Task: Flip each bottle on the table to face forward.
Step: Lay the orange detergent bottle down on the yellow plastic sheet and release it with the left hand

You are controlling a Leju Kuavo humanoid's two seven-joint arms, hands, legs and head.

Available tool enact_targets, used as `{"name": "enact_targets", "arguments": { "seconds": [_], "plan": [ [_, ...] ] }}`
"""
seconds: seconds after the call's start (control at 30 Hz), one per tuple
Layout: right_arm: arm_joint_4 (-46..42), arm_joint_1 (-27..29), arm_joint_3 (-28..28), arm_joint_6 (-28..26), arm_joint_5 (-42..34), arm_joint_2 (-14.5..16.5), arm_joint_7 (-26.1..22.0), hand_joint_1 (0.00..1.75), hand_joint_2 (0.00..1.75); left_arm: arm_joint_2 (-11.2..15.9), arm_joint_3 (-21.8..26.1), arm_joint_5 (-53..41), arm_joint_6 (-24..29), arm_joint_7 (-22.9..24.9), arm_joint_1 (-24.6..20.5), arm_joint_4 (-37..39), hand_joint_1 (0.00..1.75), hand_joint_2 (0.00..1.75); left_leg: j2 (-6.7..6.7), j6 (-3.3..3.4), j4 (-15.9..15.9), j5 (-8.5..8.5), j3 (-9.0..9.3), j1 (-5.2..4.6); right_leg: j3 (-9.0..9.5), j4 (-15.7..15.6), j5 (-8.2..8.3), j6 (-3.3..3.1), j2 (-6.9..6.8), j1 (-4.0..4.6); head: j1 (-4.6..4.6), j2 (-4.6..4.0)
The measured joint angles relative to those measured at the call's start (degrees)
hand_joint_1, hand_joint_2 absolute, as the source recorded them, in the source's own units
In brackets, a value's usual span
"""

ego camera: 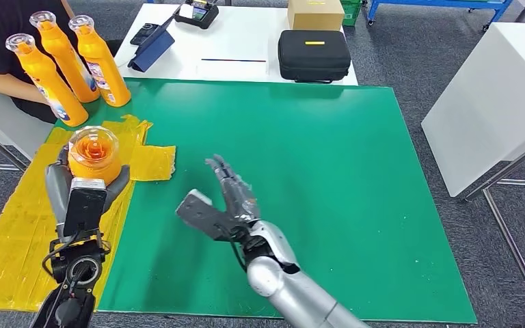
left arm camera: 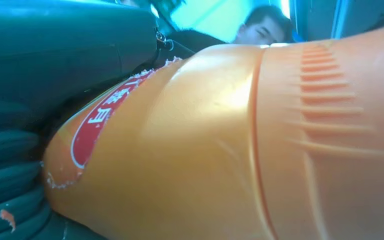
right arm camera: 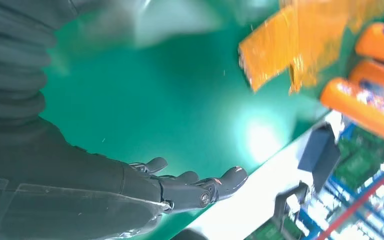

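My left hand [ego camera: 75, 195] grips an orange bottle [ego camera: 93, 154] upright over the yellow-taped left part of the table; I look down on its clear cap. The left wrist view shows the bottle's orange body [left arm camera: 220, 150] with a red label at its side, pressed against my hand [left arm camera: 15, 165]. Three more orange bottles [ego camera: 78, 65] stand together at the far left corner of the green mat [ego camera: 301, 171]; they appear blurred in the right wrist view [right arm camera: 375, 105]. My right hand [ego camera: 222, 205] hovers open above the mat's middle, fingers spread, holding nothing [right arm camera: 180, 190].
A person in black [ego camera: 0, 41] stands behind the far left corner. Yellow tape [ego camera: 14, 225] covers the mat's left edge. Behind the mat, a white table carries a black case [ego camera: 313, 55], a cardboard box [ego camera: 316, 14] and a dark tablet [ego camera: 154, 48]. Another white table [ego camera: 499, 96] stands to the right.
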Motion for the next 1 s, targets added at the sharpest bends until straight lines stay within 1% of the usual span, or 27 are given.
{"name": "enact_targets", "arguments": {
  "seconds": [0.1, 0.23, 0.33, 0.47, 0.6, 0.7, 0.77, 0.9, 1.0],
  "plan": [
    [-4.3, 2.0, -2.5, 0.7, 0.2, -0.9, -0.2, 0.00, 0.00, 1.0, 1.3, -5.5, 2.6, 1.9, 0.1, 2.4, 1.75, 1.75, 0.00, 0.00, 0.0, 0.00, 0.00, -0.01, 0.01, 0.0, 0.00, 0.00, 0.02, -0.01, 0.01, 0.00],
    [-8.5, 4.1, -3.9, 1.4, -0.8, -2.0, -1.0, 0.00, 0.00, 3.2, 2.2, -18.7, 8.0, 5.4, 0.2, 8.9, 1.75, 1.75, 0.00, 0.00, 0.0, 0.00, 0.00, -0.02, 0.00, 0.0, 0.00, 0.00, 0.01, -0.02, 0.01, 0.00],
    [-10.6, 5.0, -4.0, 1.6, -1.6, -2.8, -1.4, 0.00, 0.00, 4.6, 2.7, -27.2, 8.9, 7.3, 0.2, 15.2, 1.75, 1.75, 0.01, 0.00, 0.0, -0.01, 0.00, -0.01, -0.02, 0.0, 0.00, 0.00, 0.02, -0.01, 0.00, 0.00],
    [-11.6, 5.4, -4.0, 1.8, -3.0, -3.6, -2.0, 0.00, 0.00, 5.4, 2.4, -33.2, 8.9, 9.6, -0.1, 23.8, 1.73, 1.75, 0.04, 0.00, 0.0, -0.01, 0.00, -0.02, -0.02, 0.0, 0.00, 0.00, 0.03, -0.02, 0.01, 0.00],
    [-11.7, 5.3, -3.7, 1.9, -4.0, -4.1, -2.5, 0.00, 0.00, 5.7, 1.0, -36.4, 8.9, 11.2, -0.5, 31.3, 0.00, 0.00, 0.04, 0.00, 0.0, 0.00, -0.02, -0.02, -0.01, 0.0, 0.00, 0.00, 0.00, -0.03, 0.01, 0.00],
    [-11.7, 5.2, -3.4, 1.9, -5.0, -4.5, -2.8, 0.00, 0.00, 5.7, -0.5, -37.6, 8.9, 11.1, -1.0, 35.6, 0.00, 0.00, 0.01, 0.00, 0.0, -0.01, -0.01, -0.03, 0.00, 0.0, -0.01, 0.00, 0.00, -0.03, -0.01, 0.00],
    [-11.7, 5.1, -3.2, 1.8, -5.6, -4.8, -3.0, 0.00, 0.00, 5.7, -1.2, -37.8, 9.0, 10.9, -1.1, 37.1, 0.00, 0.00, -0.01, -0.01, 0.0, -0.01, 0.00, -0.03, 0.01, 0.0, -0.01, 0.00, -0.01, -0.03, -0.01, 0.00],
    [-11.7, 5.1, -3.0, 1.4, -6.6, -5.5, -3.1, 0.00, 0.00, 5.7, -1.4, -37.3, 9.0, 10.5, -1.1, 38.0, 0.00, 0.00, -0.05, -0.01, 0.0, -0.01, 0.00, -0.01, 0.03, 0.0, -0.01, 0.00, -0.03, -0.02, -0.01, 0.00],
    [-11.7, 5.0, -2.8, 1.1, -7.2, -5.9, -3.1, 0.00, 0.00, 5.5, -1.1, -33.5, 9.0, 7.7, -0.9, 37.9, 0.00, 0.00, -0.06, -0.01, 0.0, 0.00, 0.00, -0.02, 0.03, 0.0, -0.01, 0.00, -0.03, -0.02, 0.00, 0.00]
  ]
}}
